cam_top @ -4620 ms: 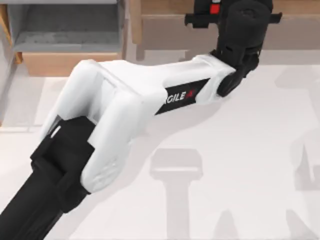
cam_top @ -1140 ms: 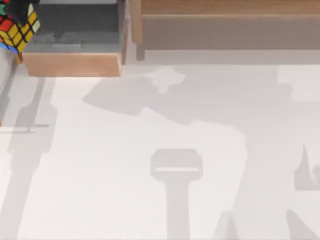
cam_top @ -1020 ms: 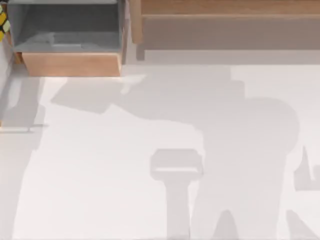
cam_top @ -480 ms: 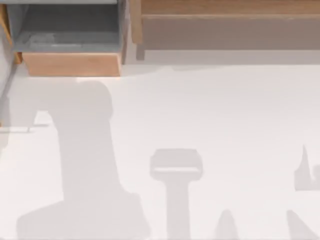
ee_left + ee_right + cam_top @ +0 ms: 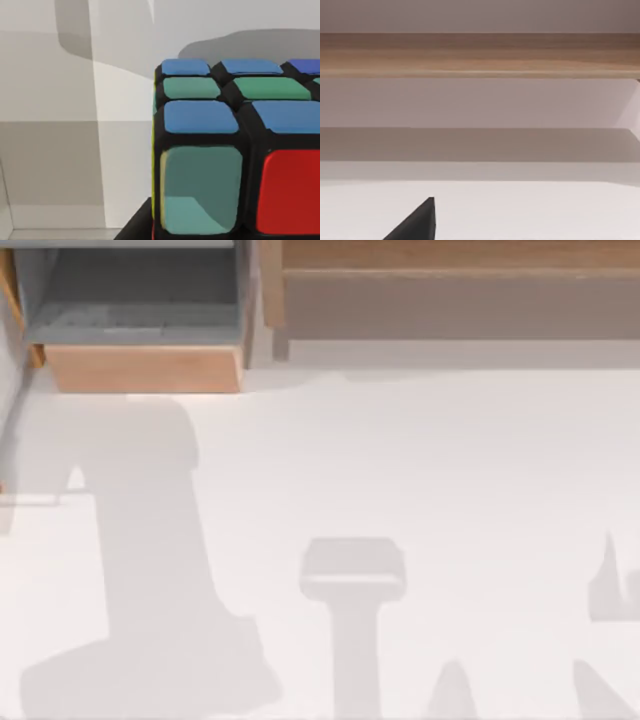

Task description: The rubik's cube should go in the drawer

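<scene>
Drawer (image 5: 145,368): at the table's far left corner in the top view, pulled open, grey inside showing, plain tan front panel facing the table
Drawer contents: a bare grey floor with a faint shadow across it
Table (image 5: 420,490): pale white surface spreading from the drawer's front toward the right; soft grey shadows lie on it, a broad one on the left below the drawer, a T-shaped one near the middle, small pointed ones at the lower right
Shelf (image 5: 450,280): long wooden unit along the far edge, just right of the drawer, its dark recess facing the table
Cube (image 5: 240,150): close against the left wrist camera, black frame with blue, green, teal and red stickers and a thin yellow edge on one side; pale grey flat surfaces lie behind it, which surface it is over I cannot tell
Left gripper: a dark finger (image 5: 135,225) edge shows right beside the cube's lower corner; whether the fingers are clamped on the cube cannot be told
Right gripper: one dark finger (image 5: 417,222) tip shows in the right wrist view above the white table, facing the shelf's wooden edge (image 5: 480,55); fingers apart or together cannot be told
</scene>
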{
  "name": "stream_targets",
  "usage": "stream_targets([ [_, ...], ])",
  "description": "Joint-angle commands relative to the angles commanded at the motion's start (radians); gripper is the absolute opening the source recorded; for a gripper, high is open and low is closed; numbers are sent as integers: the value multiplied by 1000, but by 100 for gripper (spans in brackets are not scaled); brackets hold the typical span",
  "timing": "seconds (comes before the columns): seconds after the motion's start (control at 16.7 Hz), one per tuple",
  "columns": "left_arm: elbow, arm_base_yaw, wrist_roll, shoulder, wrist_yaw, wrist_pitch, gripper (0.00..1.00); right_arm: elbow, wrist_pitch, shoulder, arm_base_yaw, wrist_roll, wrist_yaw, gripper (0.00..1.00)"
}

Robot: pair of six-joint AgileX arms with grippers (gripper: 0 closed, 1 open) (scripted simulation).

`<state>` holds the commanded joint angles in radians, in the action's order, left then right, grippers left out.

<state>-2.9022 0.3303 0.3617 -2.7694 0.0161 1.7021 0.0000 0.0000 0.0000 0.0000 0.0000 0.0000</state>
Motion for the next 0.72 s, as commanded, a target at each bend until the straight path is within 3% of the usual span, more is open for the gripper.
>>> stream_targets([
  [0.72, 0, 0, 0, 0, 0, 0, 90, 0, 0, 0, 0, 0, 0, 100],
])
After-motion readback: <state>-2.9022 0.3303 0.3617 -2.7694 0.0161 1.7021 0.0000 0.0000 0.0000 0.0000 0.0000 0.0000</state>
